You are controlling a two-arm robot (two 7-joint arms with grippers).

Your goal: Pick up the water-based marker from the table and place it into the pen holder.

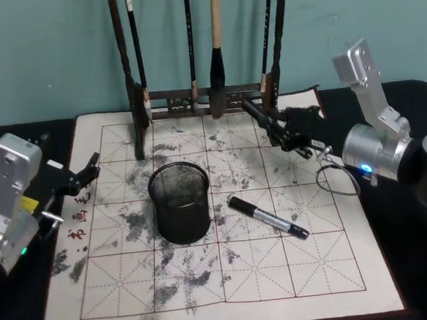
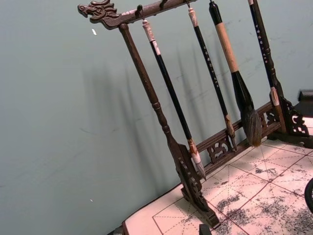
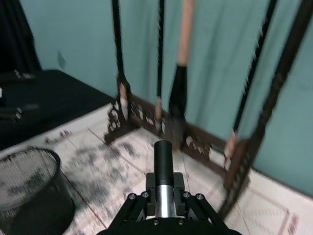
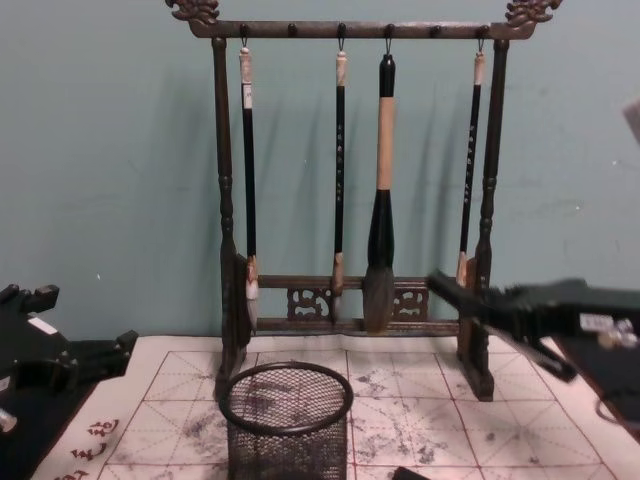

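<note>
My right gripper (image 1: 276, 131) is shut on a black marker (image 1: 253, 112) with a silver band, held in the air just in front of the brush rack, to the right of and beyond the pen holder (image 1: 180, 202). In the right wrist view the marker (image 3: 164, 156) sticks out forward between the fingers (image 3: 132, 205). The chest view shows it (image 4: 450, 288) pointing left from the gripper (image 4: 495, 307). The black mesh pen holder (image 4: 287, 420) stands upright on the cloth. A second black marker (image 1: 269, 217) lies on the cloth to its right. My left gripper (image 1: 83, 175) rests open at the cloth's left edge.
The tall dark wooden rack (image 1: 209, 94) with several hanging brushes stands at the back of the ink-stained cloth (image 1: 229, 276). A thin cable loop (image 1: 337, 180) lies near the right arm. Black table (image 1: 7, 138) surrounds the cloth.
</note>
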